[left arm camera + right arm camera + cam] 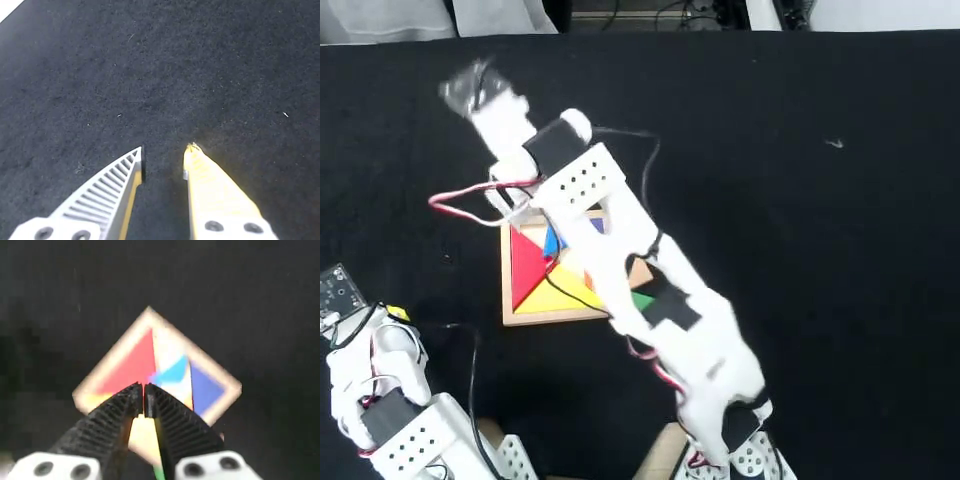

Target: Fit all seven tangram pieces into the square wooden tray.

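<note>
**Right gripper (144, 390) closed on nothing above the square wooden tray (150, 313); left gripper (165, 156) narrowly parted over bare black cloth (150, 60).**

The tray (550, 316) lay on the cloth left of centre, beneath the outstretched right arm (580, 180), with a red triangle (525, 262), a yellow triangle (565, 295) and a blue piece (552, 240) seated inside. Judged step: seating or checking the last pieces. It would be best done with closed tips lowered straight and a light press on any raised edge, so that the tray is not shoved. The arm covered the tray's right half in the high view, so seven pieces could not be counted. A green patch (642, 299) and an orange patch (640, 270) showed at the arm's edge, seating undetermined.
</note>
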Tool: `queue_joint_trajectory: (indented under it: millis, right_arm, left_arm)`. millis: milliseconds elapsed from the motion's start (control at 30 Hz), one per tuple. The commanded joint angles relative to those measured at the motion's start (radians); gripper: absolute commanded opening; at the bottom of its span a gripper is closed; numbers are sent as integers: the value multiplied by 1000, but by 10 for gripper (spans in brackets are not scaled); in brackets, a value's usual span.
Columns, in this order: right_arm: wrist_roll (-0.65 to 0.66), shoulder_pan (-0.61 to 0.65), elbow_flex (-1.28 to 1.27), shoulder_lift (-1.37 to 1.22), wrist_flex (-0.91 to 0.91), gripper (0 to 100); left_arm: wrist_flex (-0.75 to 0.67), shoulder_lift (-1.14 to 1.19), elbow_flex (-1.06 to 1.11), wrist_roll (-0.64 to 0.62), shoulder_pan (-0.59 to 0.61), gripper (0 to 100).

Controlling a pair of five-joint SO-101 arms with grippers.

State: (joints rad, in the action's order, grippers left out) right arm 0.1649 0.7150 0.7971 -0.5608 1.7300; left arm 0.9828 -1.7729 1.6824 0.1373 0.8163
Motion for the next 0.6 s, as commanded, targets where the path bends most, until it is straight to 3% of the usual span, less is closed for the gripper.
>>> queue_joint_trajectory:
  millis: [0, 67, 233, 567]
  right_arm:
    - [331, 9, -467, 166, 14, 10]
    - [433, 9, -615, 214, -55, 10]
    - [451, 9, -727, 236, -258, 10]
    - [446, 11, -478, 18, -272, 10]
  left_arm:
    - [3, 3, 18, -3, -10, 149]
    - [3, 3, 18, -3, -12, 149]
    - [3, 3, 18, -3, -12, 149]
    - [3, 3, 18, -3, -12, 149]
